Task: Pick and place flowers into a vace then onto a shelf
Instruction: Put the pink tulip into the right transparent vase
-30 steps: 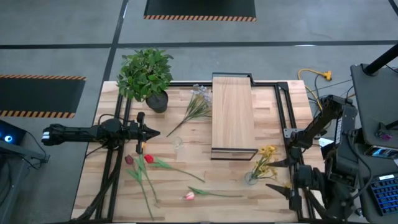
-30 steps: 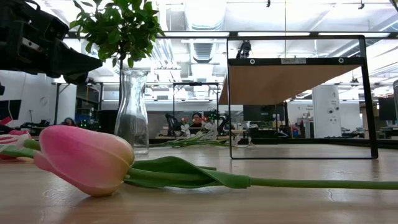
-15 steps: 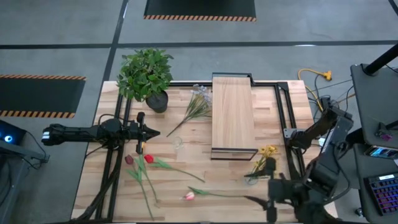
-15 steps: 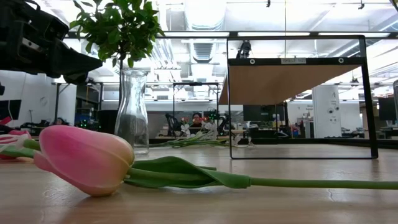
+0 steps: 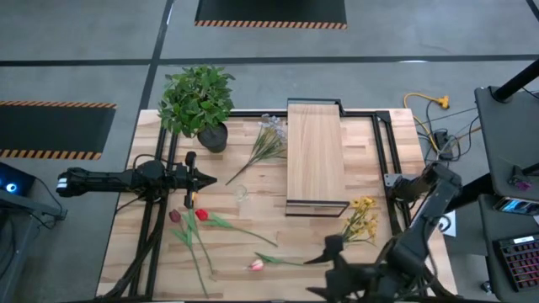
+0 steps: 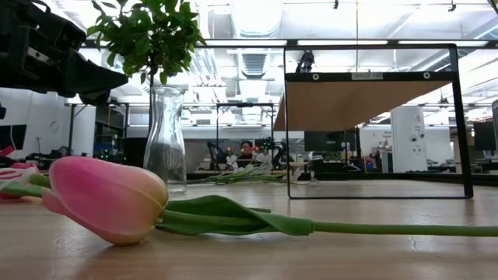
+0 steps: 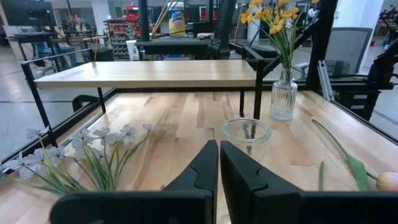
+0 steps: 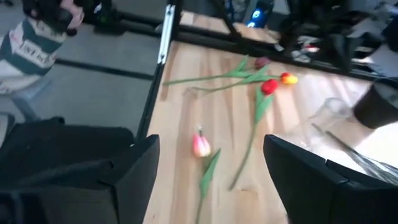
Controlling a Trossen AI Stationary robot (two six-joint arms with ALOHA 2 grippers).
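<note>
Hovering over the counter's (image 5: 135, 244) near edge with jaws spread wide and holding nothing: right gripper (image 8: 208, 163), by the pink tulip's stem end, partly cut off in the high view. Resting at the left side: left gripper (image 7: 219, 163), jaws pressed together, aiming toward the empty clear vase (image 7: 246, 133). Lying loose on the counter: red tulips (image 5: 192, 217) and pale sprigs (image 5: 268, 139). Standing in a ribbed vase (image 7: 283, 98) beside the shelf (image 5: 316, 151): yellow blooms (image 5: 362, 215), stems partly hidden. Blocking much of the low view: the pink tulip's head.
</note>
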